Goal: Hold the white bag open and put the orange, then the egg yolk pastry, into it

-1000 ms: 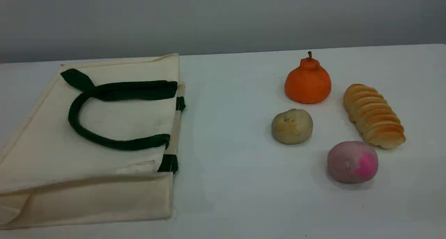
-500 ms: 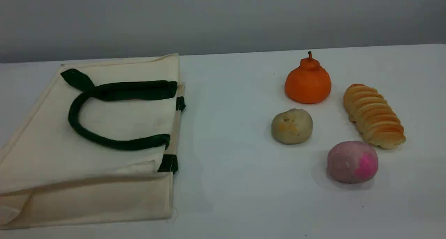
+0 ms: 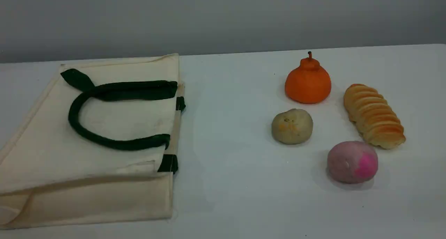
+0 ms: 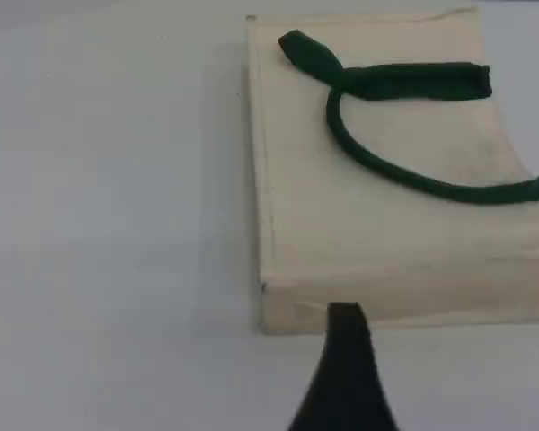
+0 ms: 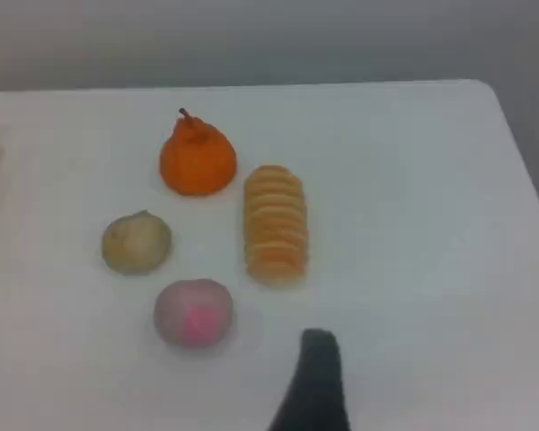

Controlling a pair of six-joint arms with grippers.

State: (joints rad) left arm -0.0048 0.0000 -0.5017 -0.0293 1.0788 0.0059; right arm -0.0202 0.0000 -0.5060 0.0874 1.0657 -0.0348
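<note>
White bag (image 4: pixel 377 215) lies flat just beyond the spread left claw (image 4: pixel 346 359).

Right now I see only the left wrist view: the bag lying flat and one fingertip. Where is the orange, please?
Observer: The orange stands far to the right of the bag, at the back of a group of four foods.
Operator: And where is the egg yolk pastry?
Observer: The egg yolk pastry sits just in front of the orange, a little toward the bag, not touching it.
Operator: What could I confuse with them?
Observer: A ridged bread roll lies right of the orange, and a pink ball sits in front of the roll.
</note>
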